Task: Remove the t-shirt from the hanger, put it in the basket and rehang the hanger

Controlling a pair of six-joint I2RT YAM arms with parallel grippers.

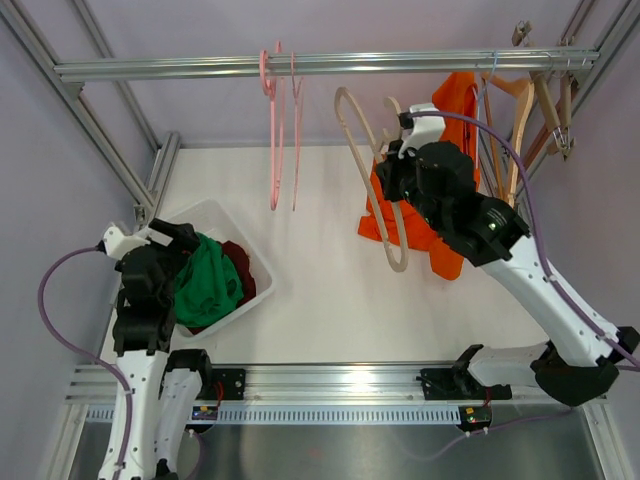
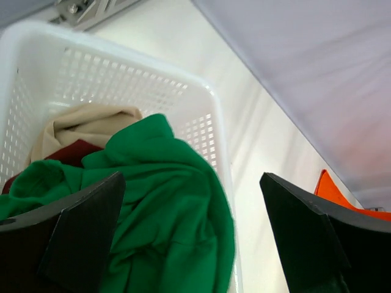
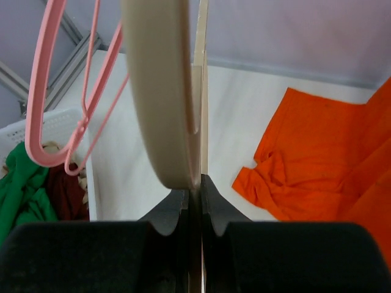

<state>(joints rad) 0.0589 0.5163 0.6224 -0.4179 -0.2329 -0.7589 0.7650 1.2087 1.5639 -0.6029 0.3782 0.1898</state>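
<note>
A green t-shirt lies crumpled in the white basket, free of any hanger. My left gripper hovers just above it, open, with nothing between its fingers; in the left wrist view the green t-shirt fills the space under my left gripper. My right gripper is shut on a bare cream hanger that is not on the rail. In the right wrist view the cream hanger rises straight from my right gripper.
An orange t-shirt hangs at the right behind the right arm, also seen as orange cloth. Two pink hangers and several wooden hangers hang on the rail. Beige and dark red garments lie under the green one.
</note>
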